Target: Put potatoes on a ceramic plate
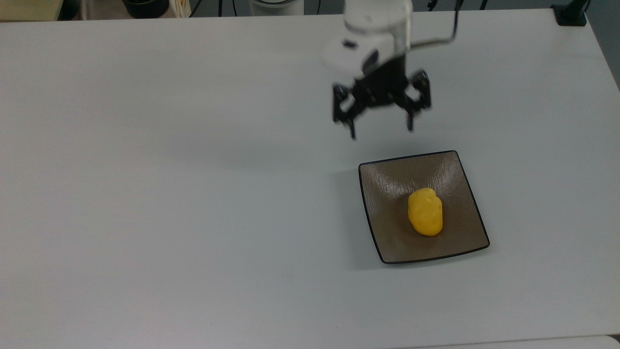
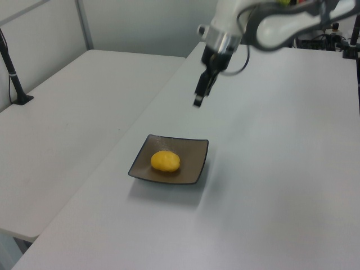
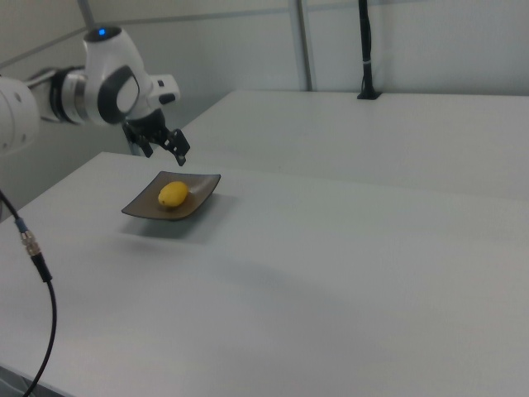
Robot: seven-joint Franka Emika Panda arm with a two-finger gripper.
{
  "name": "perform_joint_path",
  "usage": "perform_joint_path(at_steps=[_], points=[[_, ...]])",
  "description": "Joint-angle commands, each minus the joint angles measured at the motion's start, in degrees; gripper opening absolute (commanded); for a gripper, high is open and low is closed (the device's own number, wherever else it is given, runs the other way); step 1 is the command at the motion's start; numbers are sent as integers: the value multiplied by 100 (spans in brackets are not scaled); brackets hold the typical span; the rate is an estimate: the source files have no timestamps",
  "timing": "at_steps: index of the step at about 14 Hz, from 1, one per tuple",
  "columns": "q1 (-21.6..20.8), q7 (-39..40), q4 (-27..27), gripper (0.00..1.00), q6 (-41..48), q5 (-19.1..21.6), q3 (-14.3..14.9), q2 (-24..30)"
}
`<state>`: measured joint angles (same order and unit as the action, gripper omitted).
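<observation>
One potato (image 1: 425, 212) on plate (image 1: 382, 194), tool (image 1: 381, 127) open, well apart

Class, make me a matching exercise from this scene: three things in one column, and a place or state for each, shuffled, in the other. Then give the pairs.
Things:
1. potato
2. ceramic plate
3. claw

Places or states:
A. open, raised above the table
B. lying on the brown square dish
C. resting flat on the white table

Pairs: 1-B, 2-C, 3-A
</observation>
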<state>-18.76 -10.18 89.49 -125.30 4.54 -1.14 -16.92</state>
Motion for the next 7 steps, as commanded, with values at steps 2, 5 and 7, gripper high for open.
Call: perform_joint_path(at_steps=[2,5,7], points=[[461,-142,420,100,1821,-50,0,1373],[680,-177,534,100,2938,-41,9,1953],[882,-116,831,100,3518,-84,44,2489]])
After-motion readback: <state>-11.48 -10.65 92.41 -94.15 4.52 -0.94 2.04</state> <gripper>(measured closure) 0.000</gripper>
